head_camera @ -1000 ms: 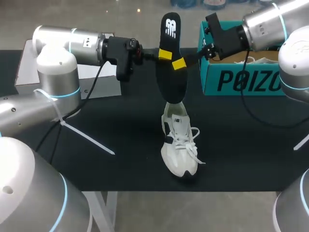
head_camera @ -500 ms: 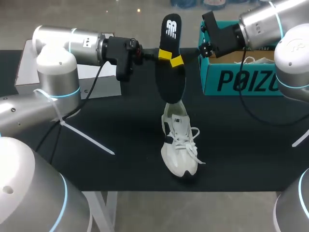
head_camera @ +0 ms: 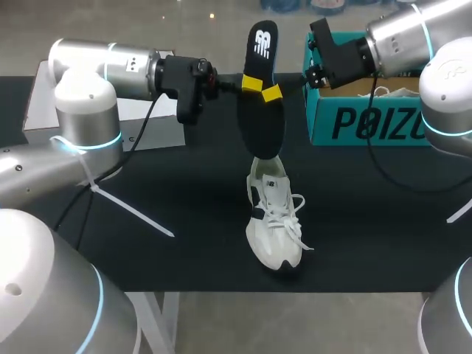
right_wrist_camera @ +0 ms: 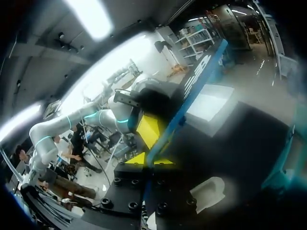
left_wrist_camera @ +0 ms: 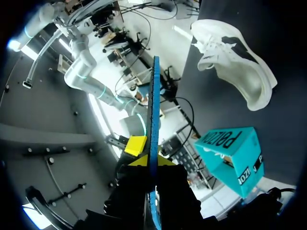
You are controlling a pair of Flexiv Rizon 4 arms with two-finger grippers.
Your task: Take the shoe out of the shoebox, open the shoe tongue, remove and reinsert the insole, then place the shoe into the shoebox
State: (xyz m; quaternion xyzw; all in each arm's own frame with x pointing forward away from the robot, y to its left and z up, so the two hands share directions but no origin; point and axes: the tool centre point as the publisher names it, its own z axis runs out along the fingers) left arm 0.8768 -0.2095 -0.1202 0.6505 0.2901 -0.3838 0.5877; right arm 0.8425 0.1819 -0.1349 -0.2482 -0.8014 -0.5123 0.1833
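Observation:
A black insole hangs upright in the air above the white shoe, its lower end just over the shoe's opening. My left gripper is shut on the insole's middle from the left. My right gripper is shut on it from the right, just below. In the left wrist view the insole runs edge-on out of my left gripper, with the shoe on the black table beyond. In the right wrist view my right gripper pinches the insole's blue edge.
The open teal shoebox stands at the back right, behind my right arm, with the other white shoe inside. A flat white lid lies at the back left under my left arm. The black mat covers the table around the shoe.
My right gripper's fingers have shut on the insole, next to the left gripper's. The insole, the shoe and my left arm have stayed in place.

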